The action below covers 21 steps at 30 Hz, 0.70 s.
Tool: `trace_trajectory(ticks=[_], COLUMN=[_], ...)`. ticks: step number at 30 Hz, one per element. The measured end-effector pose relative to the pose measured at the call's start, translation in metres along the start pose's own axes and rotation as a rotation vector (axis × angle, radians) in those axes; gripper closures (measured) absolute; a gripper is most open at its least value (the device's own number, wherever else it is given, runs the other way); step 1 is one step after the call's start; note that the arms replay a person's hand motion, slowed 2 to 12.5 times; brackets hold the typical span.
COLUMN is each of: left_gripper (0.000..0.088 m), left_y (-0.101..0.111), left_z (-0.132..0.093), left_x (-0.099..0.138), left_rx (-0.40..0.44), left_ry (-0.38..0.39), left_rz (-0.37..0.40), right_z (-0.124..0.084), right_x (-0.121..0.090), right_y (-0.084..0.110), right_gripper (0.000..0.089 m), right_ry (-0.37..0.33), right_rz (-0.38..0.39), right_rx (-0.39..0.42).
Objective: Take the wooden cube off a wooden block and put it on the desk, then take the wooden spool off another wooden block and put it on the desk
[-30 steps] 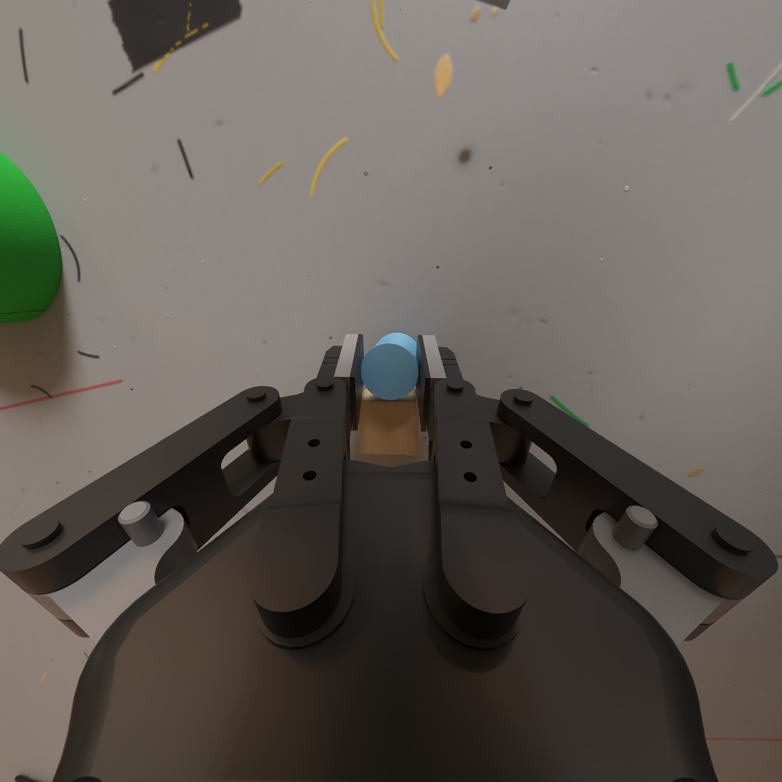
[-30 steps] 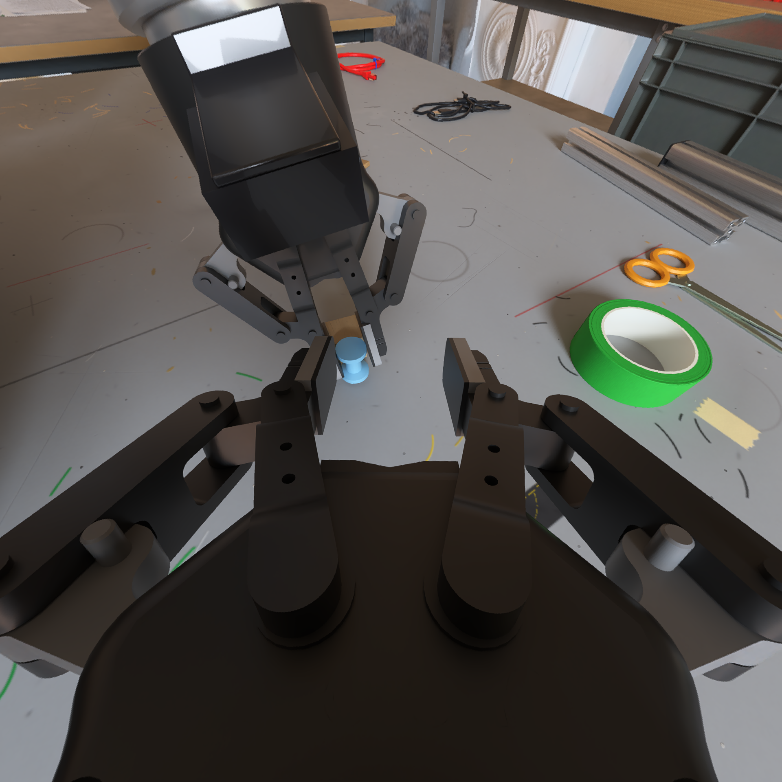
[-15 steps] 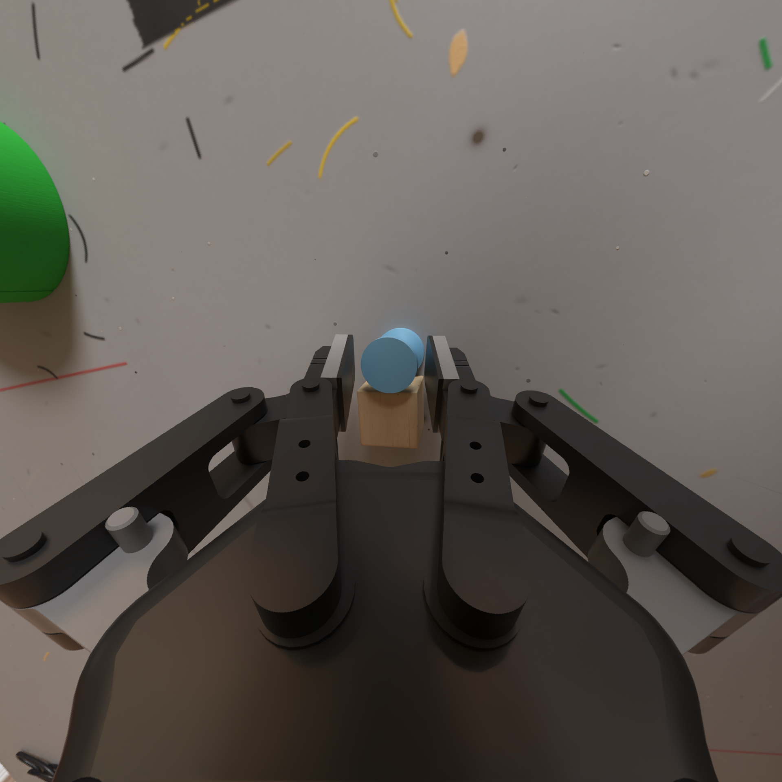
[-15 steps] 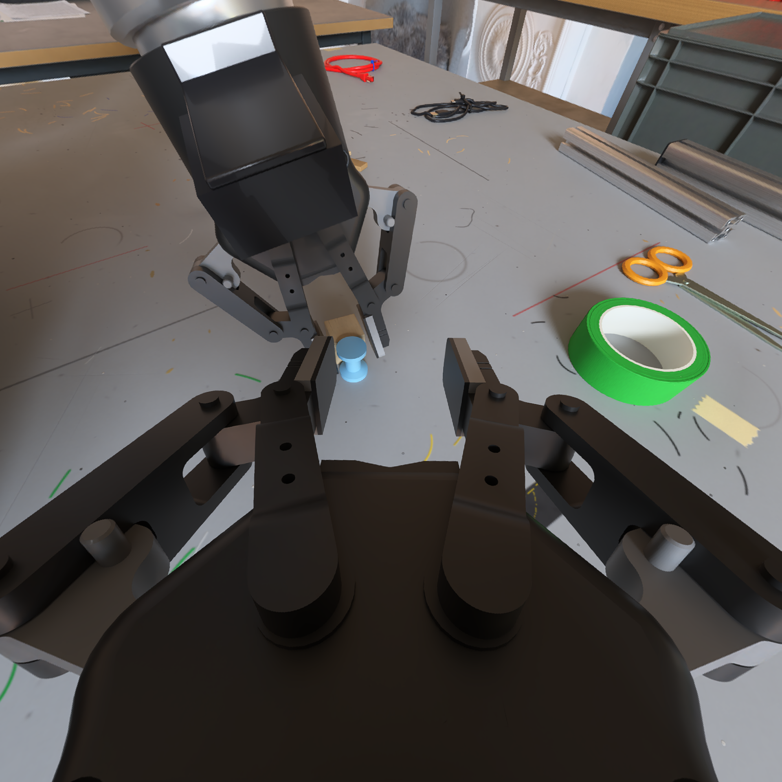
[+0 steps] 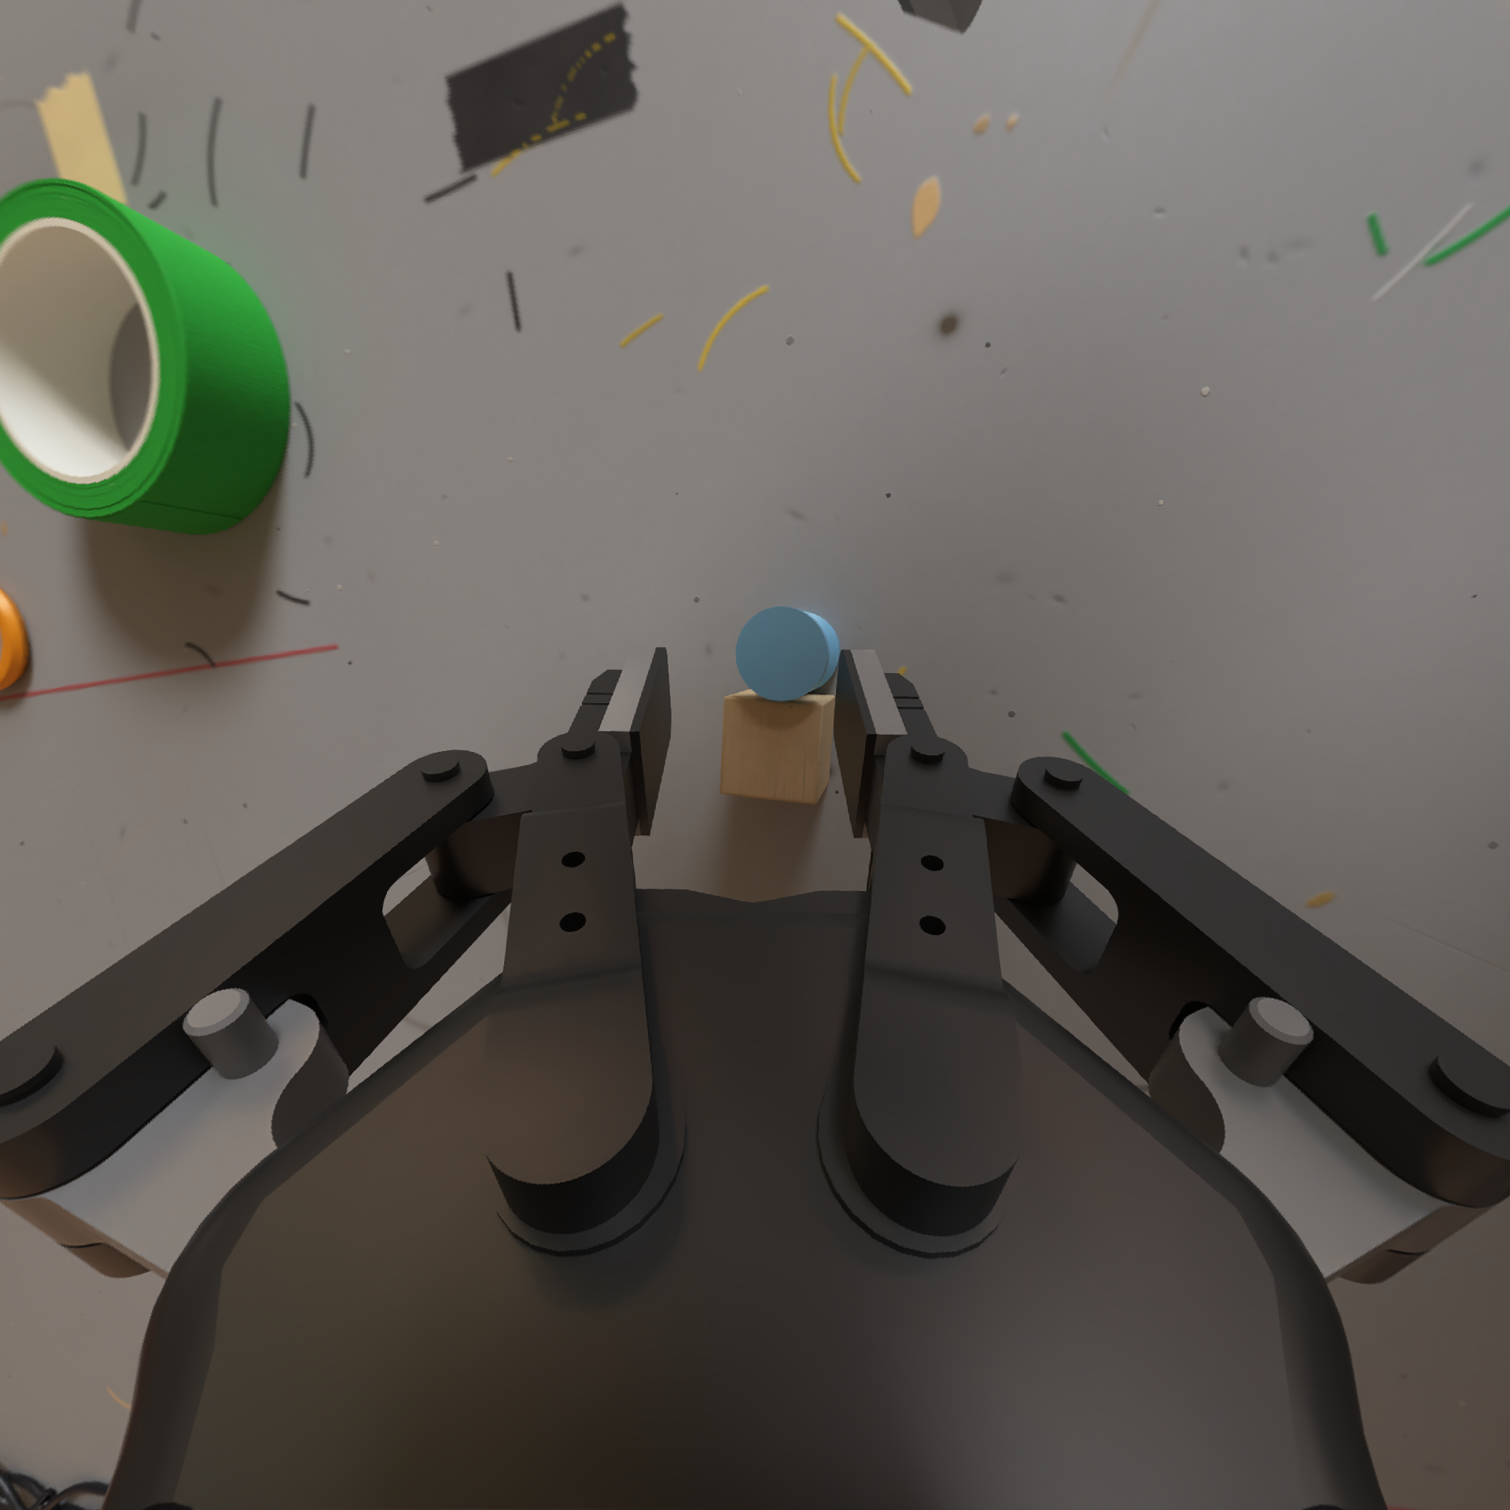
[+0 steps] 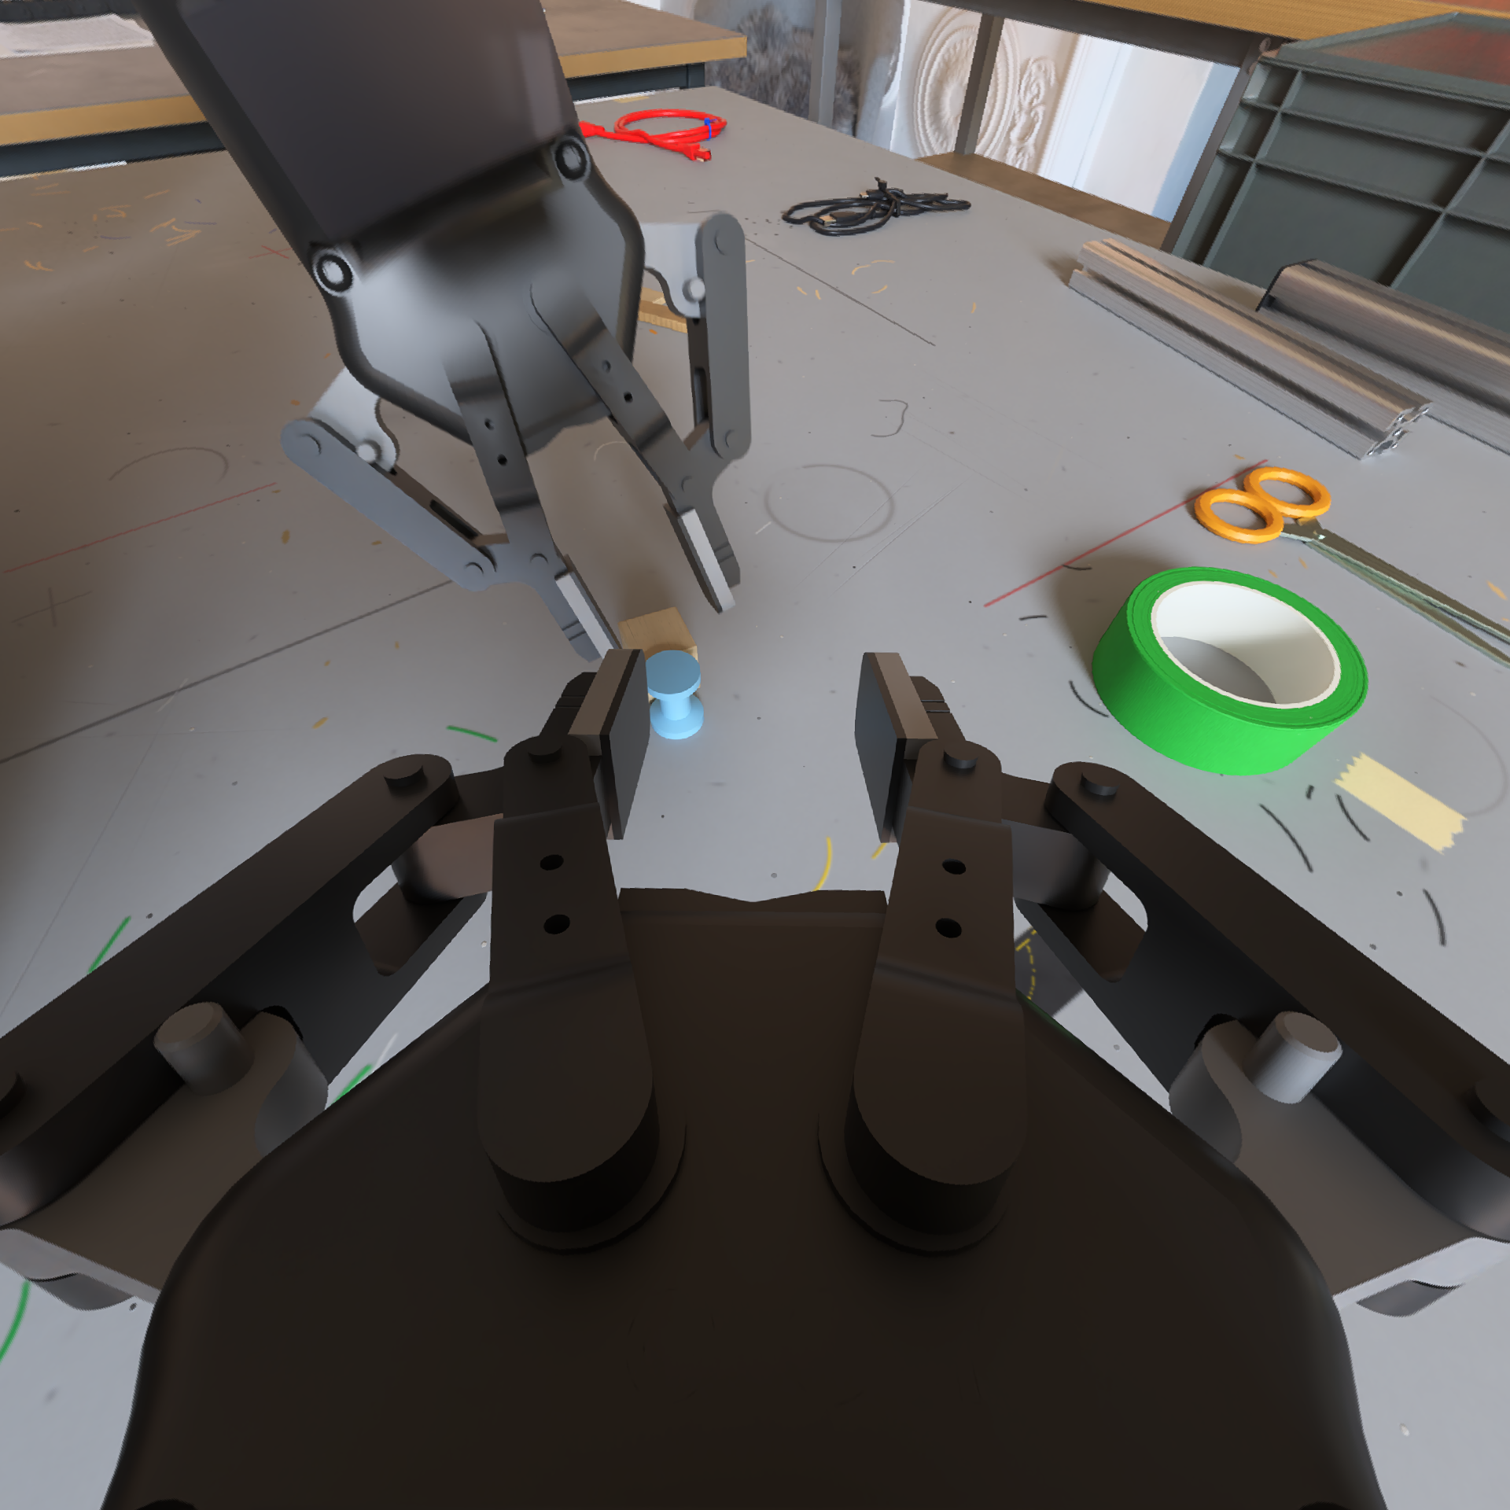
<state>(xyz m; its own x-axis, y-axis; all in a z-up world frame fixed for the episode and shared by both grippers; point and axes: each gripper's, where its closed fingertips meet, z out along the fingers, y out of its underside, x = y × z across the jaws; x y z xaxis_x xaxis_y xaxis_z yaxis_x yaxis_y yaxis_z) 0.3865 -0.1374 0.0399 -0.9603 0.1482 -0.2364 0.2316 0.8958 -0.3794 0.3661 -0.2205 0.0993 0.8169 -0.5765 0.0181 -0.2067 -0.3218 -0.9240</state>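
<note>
On the desk, spool: blue spool [image 6: 675, 694], smooth, two round discs on a thin waist, upright on the grey desk [image 6: 940, 392].
Beside the spool, cube: pale wooden cube [image 5: 776, 745] with fine grain and square edges, just behind the spool in the right wrist view and touching or nearly touching it; I cannot tell whether it rests on the desk.
Above the spool, left gripper: left gripper [image 6: 654, 609], dark matte metal links with pale pads, points down over the spool and cube, fingers spread apart, gripping nothing.
Near the spool, right gripper: right gripper [image 6: 748, 739] low over the desk, aimed past the spool, fingers apart and empty.
Right of the spool: green tape roll [image 6: 1230, 670], glossy with a white core, lying flat; orange-handled scissors [image 6: 1262, 507] beyond it.
Change from a second ago: the left gripper's fingers, then closed around the spool, have parted and lifted; the spool is free.
</note>
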Motion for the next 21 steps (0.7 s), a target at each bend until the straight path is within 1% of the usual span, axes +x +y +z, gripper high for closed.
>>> trace_trajectory(ticks=[5,12,17,21], left_gripper=[0.0515,0.0522,0.0530,0.0540], left_y=[-0.002,-0.004,-0.001,0.004], left_z=[-0.017,-0.047,-0.071,-0.091], left_x=[-0.005,-0.016,-0.028,-0.041], left_rx=[0.079,0.224,0.341,0.442], left_ry=[-0.036,-0.103,-0.173,-0.246], left_rz=[-0.038,-0.115,-0.182,-0.242], right_z=[0.001,0.002,0.005,0.007], right_x=[0.001,0.003,0.005,0.008], right_y=[0.000,0.001,0.002,0.002], right_gripper=[0.0433,0.0438,0.0445,0.0452], right_ry=[0.004,0.012,0.016,0.020], right_rz=[0.007,0.026,0.052,0.080], right_rx=[0.001,0.003,0.005,0.008])
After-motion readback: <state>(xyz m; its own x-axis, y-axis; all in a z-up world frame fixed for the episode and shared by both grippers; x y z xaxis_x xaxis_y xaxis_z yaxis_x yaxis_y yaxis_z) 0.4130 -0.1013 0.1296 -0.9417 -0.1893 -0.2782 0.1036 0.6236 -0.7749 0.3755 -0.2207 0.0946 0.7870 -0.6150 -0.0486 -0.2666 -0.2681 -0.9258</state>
